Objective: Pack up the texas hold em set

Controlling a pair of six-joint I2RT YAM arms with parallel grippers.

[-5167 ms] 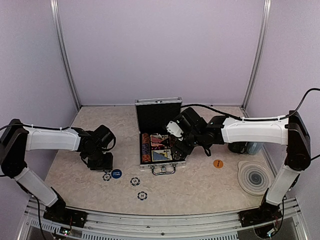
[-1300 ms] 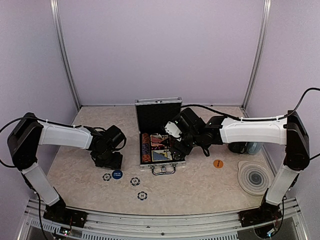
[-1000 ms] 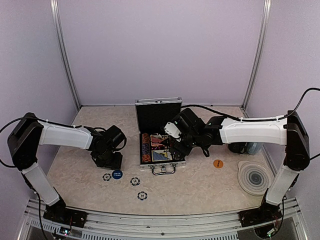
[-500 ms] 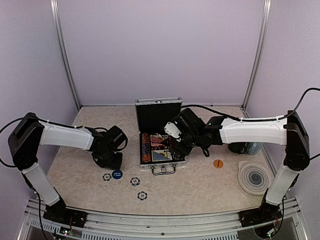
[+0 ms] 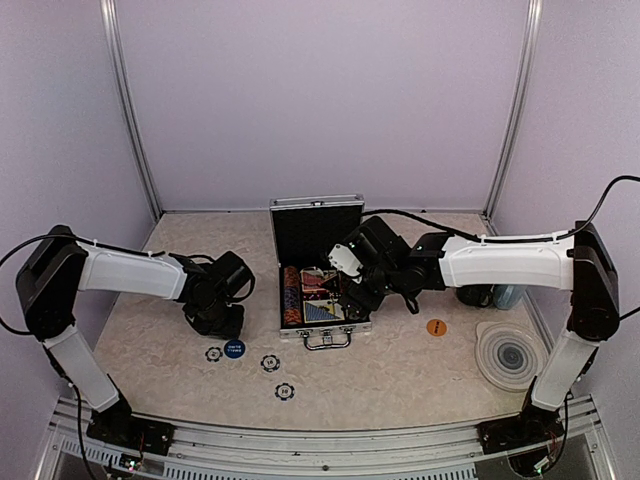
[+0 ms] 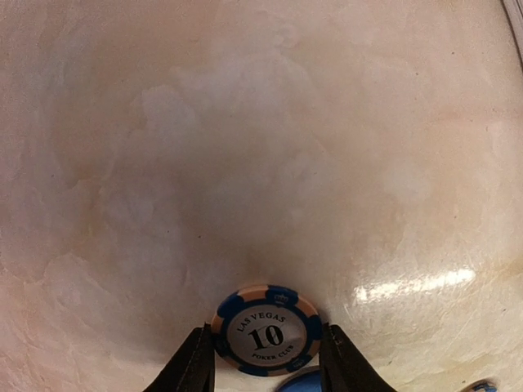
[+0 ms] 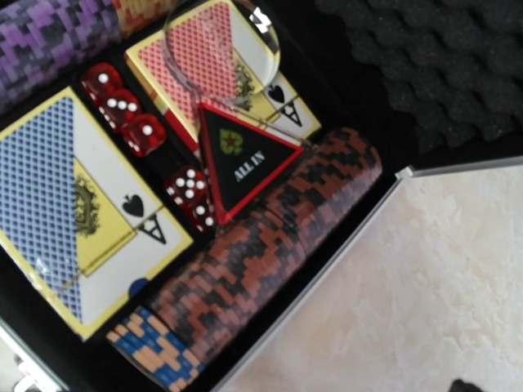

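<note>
The silver case [image 5: 322, 331] lies open at mid-table, lid [image 5: 316, 230] upright. Inside it the right wrist view shows a blue deck [image 7: 73, 237], a red deck [image 7: 221, 82], red dice [image 7: 127, 110], a black "ALL IN" triangle [image 7: 241, 159] and a row of red/black chips [image 7: 270, 245]. My right gripper [image 5: 350, 295] hovers open over the case's right half, with nothing in it. Left of the case, my left gripper [image 6: 267, 363] is shut on a blue-and-peach "10" chip [image 6: 265, 336], low over the table. A blue round button [image 6: 301, 382] lies just under it.
Three loose chips [image 5: 214, 353] [image 5: 270, 362] [image 5: 285, 391] and the blue button [image 5: 234, 348] lie in front of the left gripper. An orange button [image 5: 436, 327] sits right of the case. A grey ringed coaster [image 5: 510, 355] and two mugs [image 5: 495, 295] stand at the right edge.
My left gripper's fingers have closed in on the "10" chip within the last second. Earlier that arm moved right, nearer the case. The right arm has barely moved.
</note>
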